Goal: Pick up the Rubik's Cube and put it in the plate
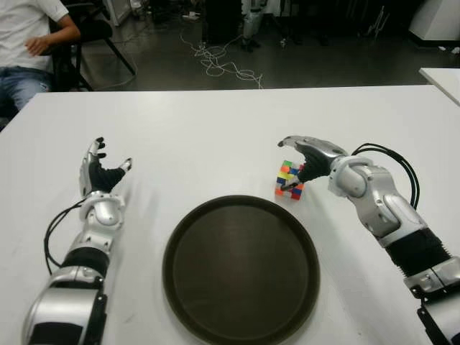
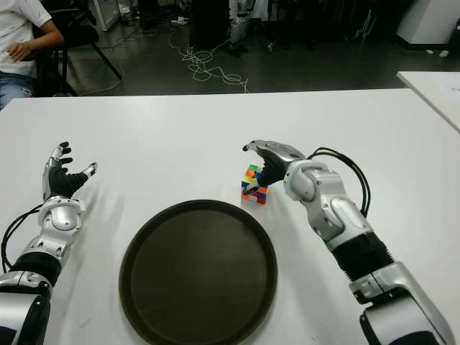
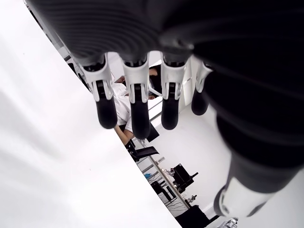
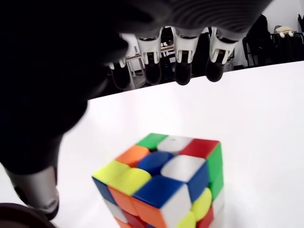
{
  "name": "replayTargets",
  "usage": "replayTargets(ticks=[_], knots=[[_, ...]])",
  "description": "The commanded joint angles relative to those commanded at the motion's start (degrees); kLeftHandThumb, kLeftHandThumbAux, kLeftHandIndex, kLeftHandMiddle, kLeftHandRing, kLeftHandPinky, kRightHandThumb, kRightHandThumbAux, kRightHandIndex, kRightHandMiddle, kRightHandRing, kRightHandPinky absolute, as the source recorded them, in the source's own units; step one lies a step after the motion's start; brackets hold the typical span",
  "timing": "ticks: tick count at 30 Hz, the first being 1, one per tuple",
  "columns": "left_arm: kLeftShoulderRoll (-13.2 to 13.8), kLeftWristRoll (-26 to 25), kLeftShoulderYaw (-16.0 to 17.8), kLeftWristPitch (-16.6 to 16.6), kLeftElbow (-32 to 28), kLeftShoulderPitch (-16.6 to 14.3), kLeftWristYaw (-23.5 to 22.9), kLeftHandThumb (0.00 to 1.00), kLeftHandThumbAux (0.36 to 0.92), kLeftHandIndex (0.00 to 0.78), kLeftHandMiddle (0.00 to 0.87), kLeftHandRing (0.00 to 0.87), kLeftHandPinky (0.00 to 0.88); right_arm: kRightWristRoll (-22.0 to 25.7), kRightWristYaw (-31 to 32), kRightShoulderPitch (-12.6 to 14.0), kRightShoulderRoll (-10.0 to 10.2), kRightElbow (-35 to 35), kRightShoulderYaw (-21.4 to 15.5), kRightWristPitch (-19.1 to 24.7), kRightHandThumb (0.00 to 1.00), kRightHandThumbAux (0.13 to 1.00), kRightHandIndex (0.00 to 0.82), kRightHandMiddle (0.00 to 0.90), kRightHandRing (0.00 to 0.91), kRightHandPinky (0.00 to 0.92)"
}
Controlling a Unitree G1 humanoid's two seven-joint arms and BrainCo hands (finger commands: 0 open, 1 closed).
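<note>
The Rubik's Cube (image 1: 290, 180) stands on the white table (image 1: 208, 129), just past the far right rim of the round dark plate (image 1: 241, 273), which holds nothing. My right hand (image 1: 300, 162) hovers over the cube from the right. Its fingers (image 4: 183, 66) stretch out above the cube's top and its thumb (image 1: 291, 185) hangs beside the cube's near side. The hand is open and does not clasp the cube (image 4: 161, 185). My left hand (image 1: 104, 171) shows idle at the table's left, fingers (image 3: 135, 109) spread, holding nothing.
A person (image 1: 29, 43) sits on a chair beyond the table's far left corner. Cables (image 1: 223, 65) lie on the dark floor behind. The corner of another white table (image 1: 442, 75) shows at the far right.
</note>
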Motion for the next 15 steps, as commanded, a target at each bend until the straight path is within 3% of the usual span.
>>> replayTargets(ticks=[15], knots=[[0.08, 0.14, 0.08, 0.23, 0.14, -0.07, 0.15, 0.276, 0.754, 0.110, 0.164, 0.171, 0.204, -0.16, -1.07, -0.52, 0.33, 2.59, 0.87, -0.92, 0.000, 0.732, 0.036, 0.081, 0.078, 0.049]])
